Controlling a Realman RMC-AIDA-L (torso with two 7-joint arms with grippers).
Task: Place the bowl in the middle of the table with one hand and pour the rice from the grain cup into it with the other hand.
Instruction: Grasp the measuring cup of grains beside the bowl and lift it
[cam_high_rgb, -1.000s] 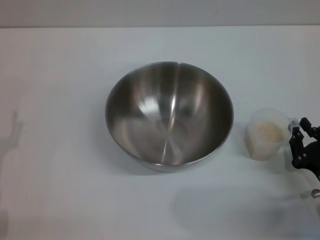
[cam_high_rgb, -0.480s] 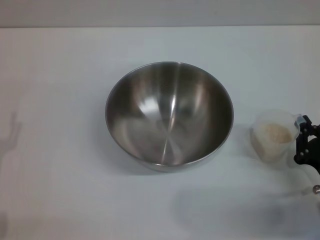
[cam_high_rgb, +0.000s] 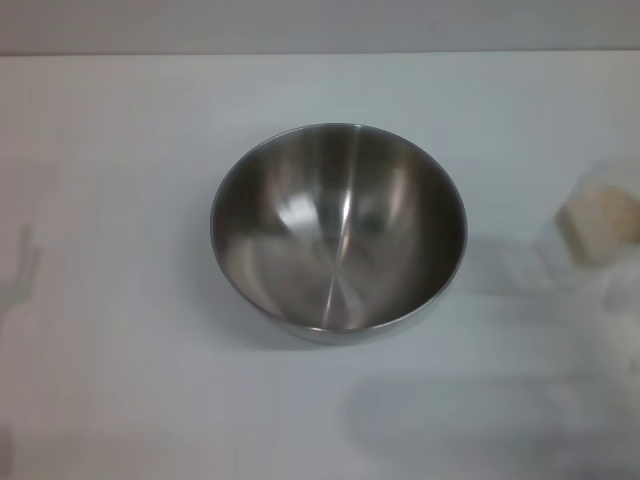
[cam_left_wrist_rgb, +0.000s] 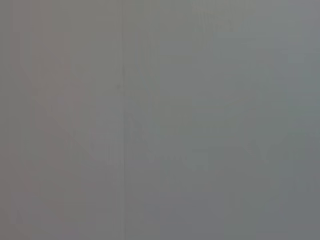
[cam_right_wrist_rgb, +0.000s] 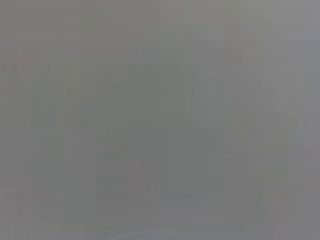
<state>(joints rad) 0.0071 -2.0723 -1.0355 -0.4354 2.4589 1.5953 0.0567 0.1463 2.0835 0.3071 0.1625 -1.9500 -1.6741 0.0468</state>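
Note:
The steel bowl (cam_high_rgb: 338, 230) stands upright and empty in the middle of the white table (cam_high_rgb: 120, 150). The clear grain cup (cam_high_rgb: 603, 213) is at the right edge of the head view, blurred, and appears raised off the table, well right of the bowl. The pale rice (cam_high_rgb: 598, 220) fills its lower part. Neither gripper shows in the head view. What holds the cup is past the right edge. Both wrist views show only plain grey.
A faint arm shadow lies on the table at the left edge (cam_high_rgb: 25, 265). A broad soft shadow lies on the table in front of the bowl, toward the right (cam_high_rgb: 470, 420). The table's far edge meets a grey wall.
The cup with rice has moved up and to the right, away from its place beside the bowl. The right gripper, seen at the cup's handle before, has left the view. The bowl has not moved.

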